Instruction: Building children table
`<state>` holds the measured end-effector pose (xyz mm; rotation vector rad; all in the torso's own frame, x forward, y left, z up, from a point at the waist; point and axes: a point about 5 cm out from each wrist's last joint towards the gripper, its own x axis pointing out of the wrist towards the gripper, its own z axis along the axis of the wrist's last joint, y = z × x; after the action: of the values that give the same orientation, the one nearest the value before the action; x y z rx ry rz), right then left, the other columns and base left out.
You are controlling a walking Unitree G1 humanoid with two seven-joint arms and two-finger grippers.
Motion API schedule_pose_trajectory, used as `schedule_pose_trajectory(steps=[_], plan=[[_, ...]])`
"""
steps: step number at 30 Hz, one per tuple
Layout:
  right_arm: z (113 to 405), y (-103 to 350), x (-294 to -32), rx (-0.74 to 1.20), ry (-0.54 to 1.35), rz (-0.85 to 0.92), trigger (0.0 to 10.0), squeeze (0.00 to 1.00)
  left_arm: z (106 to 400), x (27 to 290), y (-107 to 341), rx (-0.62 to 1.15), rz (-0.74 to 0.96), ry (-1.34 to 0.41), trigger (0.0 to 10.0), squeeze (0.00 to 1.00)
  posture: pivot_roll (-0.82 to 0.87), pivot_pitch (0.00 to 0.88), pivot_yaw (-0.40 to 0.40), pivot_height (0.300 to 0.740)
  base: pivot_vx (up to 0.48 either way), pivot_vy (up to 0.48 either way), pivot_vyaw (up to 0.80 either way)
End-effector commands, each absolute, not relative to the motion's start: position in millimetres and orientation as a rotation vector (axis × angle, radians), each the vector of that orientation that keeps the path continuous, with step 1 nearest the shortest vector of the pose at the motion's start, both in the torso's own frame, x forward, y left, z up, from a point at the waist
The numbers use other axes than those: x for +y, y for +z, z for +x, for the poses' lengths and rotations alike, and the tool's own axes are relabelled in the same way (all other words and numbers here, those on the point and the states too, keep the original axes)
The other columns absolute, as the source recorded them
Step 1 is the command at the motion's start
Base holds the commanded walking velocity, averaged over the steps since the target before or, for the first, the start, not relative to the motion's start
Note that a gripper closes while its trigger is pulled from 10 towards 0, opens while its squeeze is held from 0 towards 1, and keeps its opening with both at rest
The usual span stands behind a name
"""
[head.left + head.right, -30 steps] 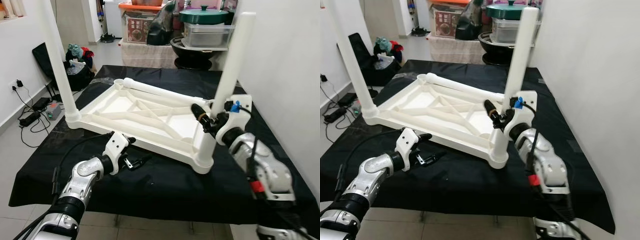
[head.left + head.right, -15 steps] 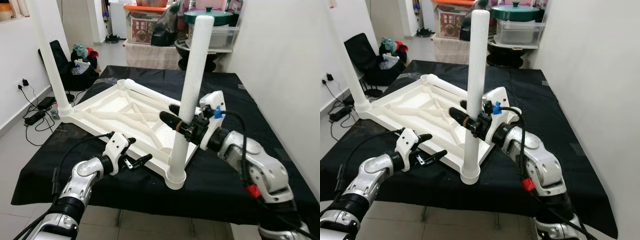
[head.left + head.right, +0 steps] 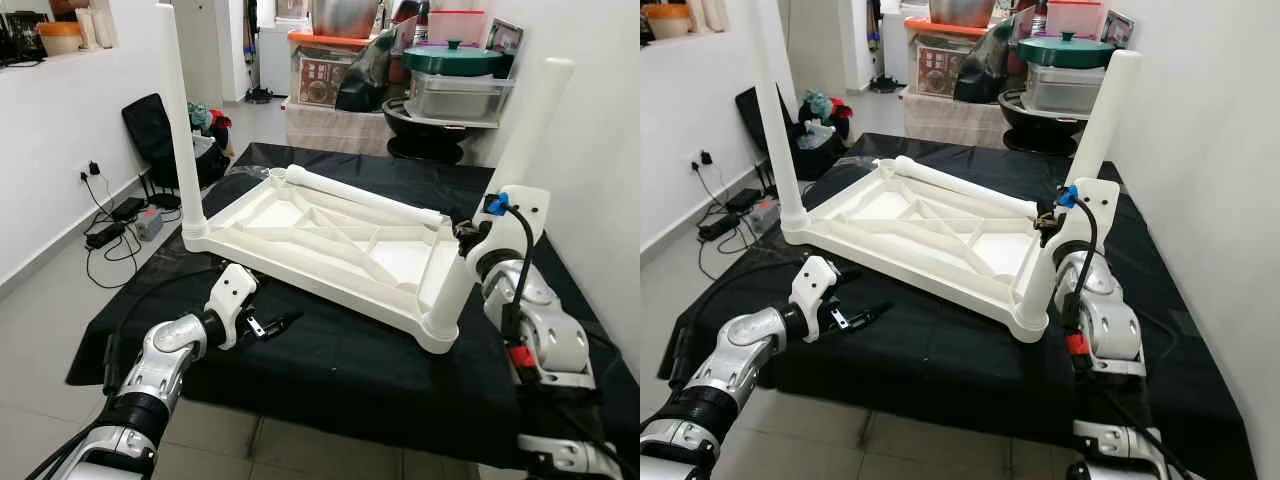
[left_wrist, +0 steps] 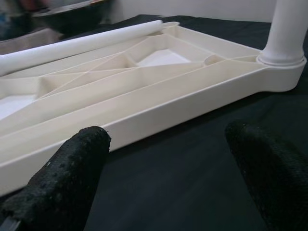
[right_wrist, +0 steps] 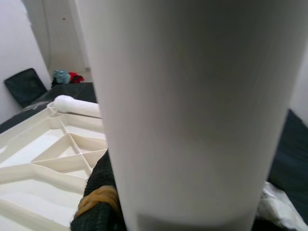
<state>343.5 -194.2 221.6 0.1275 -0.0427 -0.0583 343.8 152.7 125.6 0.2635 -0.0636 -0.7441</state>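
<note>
While we take stock of the counter, these entries stand:

Counter: we log a counter (image 3: 330, 350) draped in black cloth, with the white parts lying on it.

Tabletop: we record the white children's tabletop (image 3: 330, 235) lying upside down on the cloth, its ribbed underside facing up, its near long edge close to our left arm.

Fitted legs: we count two. One leg (image 3: 178, 120) stands upright in the corner socket on our left side; the second leg (image 3: 490, 200) stands in the near right corner socket and leans slightly away to the right.

Loose leg: we note a third leg (image 3: 365, 194) lying flat along the far edge of the tabletop.

Right gripper: we place the right gripper (image 3: 1050, 222) against the second leg, partway up it. The right wrist view has the leg directly before the camera with one black finger (image 5: 98, 192) lying against it. We log the jaws as closed round this leg.

Left gripper: we place the left gripper (image 3: 272, 323) low over the cloth, just in front of the tabletop's near edge and apart from it. In the left wrist view its fingers (image 4: 67, 178) stand wide apart, with bare cloth between them. We log the jaws as spread and holding nothing.

Background: we list storage boxes, a green-lidded pot (image 3: 452, 57) and a black chair (image 3: 150, 125) beyond the counter.
</note>
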Motion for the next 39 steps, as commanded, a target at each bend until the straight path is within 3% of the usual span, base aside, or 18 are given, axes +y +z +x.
schedule_pose_trajectory(steps=[1,4,5,8,9,18,19,20,22,23,24,25,26,27,30,32,35,39], plan=[[343.2,197.4,-174.8,0.036,0.063,0.228,10.0,0.00,344.2,150.0,125.0,-0.059,0.277,-0.755,10.0,0.00,0.05,0.000,-0.042,0.740,0.000,0.000,0.00],[343.8,204.6,-172.7,-0.005,0.086,0.228,10.0,0.00,344.4,149.7,125.4,-0.060,0.277,-0.756,10.0,0.00,0.05,0.000,-0.042,0.740,0.000,0.000,0.00],[343.7,215.2,-169.2,-0.050,0.143,0.250,10.0,1.00,344.5,149.7,125.8,-0.062,0.278,-0.757,10.0,0.00,0.05,0.000,-0.042,0.740,0.000,0.000,0.00],[342.3,226.7,-161.1,-0.070,0.275,0.251,10.0,1.00,344.5,150.3,126.1,-0.061,0.277,-0.757,10.0,0.00,0.05,0.000,-0.044,0.740,0.000,0.000,0.00],[339.1,233.9,-156.2,-0.091,0.372,0.248,10.0,0.00,344.4,150.6,126.1,-0.060,0.276,-0.758,10.0,0.00,0.06,0.000,-0.044,0.740,0.000,0.000,0.00],[305.0,253.4,-132.4,-0.155,0.866,0.125,10.0,0.00,343.6,151.0,125.7,-0.058,0.273,-0.762,10.0,0.00,0.06,0.000,-0.050,0.740,0.000,0.000,0.00],[301.3,251.5,-129.6,-0.144,0.910,0.100,8.7,0.00,343.6,150.9,125.7,-0.058,0.272,-0.761,10.0,0.00,0.06,0.000,-0.050,0.740,0.000,0.000,0.00],[300.3,248.6,-128.3,-0.132,0.924,0.094,6.0,0.00,343.5,150.8,125.7,-0.058,0.272,-0.761,10.0,0.00,0.06,0.000,-0.049,0.740,0.000,0.000,0.00],[300.3,248.6,-128.3,-0.132,0.924,0.094,6.0,0.00,343.5,150.8,125.7,-0.058,0.272,-0.761,10.0,0.00,0.06,0.000,-0.049,0.740,0.000,0.000,0.00],[301.2,245.1,-128.1,-0.122,0.914,0.092,2.0,0.00,343.4,150.9,125.6,-0.058,0.272,-0.761,10.0,0.00,0.06,0.000,-0.050,0.740,0.000,0.000,0.00],[302.0,243.0,-128.4,-0.117,0.906,0.093,2.0,0.00,343.3,151.0,125.5,-0.058,0.272,-0.761,10.0,0.00,0.06,0.000,-0.050,0.740,0.000,0.000,0.00],[322.0,226.6,-140.8,-0.028,0.686,0.095,0.0,0.00,343.1,151.7,125.4,-0.057,0.272,-0.760,10.0,0.00,0.06,0.000,-0.050,0.740,0.000,0.000,0.00],[331.7,217.9,-149.1,0.019,0.557,0.088,0.0,0.00,343.2,151.8,125.6,-0.057,0.273,-0.760,10.0,0.00,0.06,0.000,-0.046,0.740,0.000,0.000,0.00],[331.7,217.9,-149.1,0.019,0.557,0.088,0.0,0.00,343.2,151.8,125.6,-0.057,0.273,-0.760,10.0,0.00,0.06,0.000,-0.046,0.740,0.000,0.000,0.00],[349.4,199.8,-179.7,0.103,0.209,0.064,0.0,0.00,343.2,151.3,125.8,-0.059,0.273,-0.761,10.0,0.00,0.06,0.000,-0.046,0.740,0.000,0.000,0.00],[349.4,199.8,-179.7,0.103,0.209,0.064,0.0,0.00,343.2,151.3,125.8,-0.059,0.273,-0.761,10.0,0.00,0.06,0.000,-0.046,0.740,0.000,0.000,0.00],[347.1,183.5,-227.5,0.122,-0.192,0.167,0.0,0.00,343.2,149.4,125.3,-0.061,0.270,-0.761,10.0,0.00,0.06,0.000,-0.045,0.740,0.000,0.000,0.00],[341.7,177.9,-234.5,0.144,-0.256,0.157,0.0,0.00,343.1,149.8,125.1,-0.060,0.269,-0.759,10.0,0.00,0.05,0.000,-0.042,0.740,0.000,0.000,0.00]])
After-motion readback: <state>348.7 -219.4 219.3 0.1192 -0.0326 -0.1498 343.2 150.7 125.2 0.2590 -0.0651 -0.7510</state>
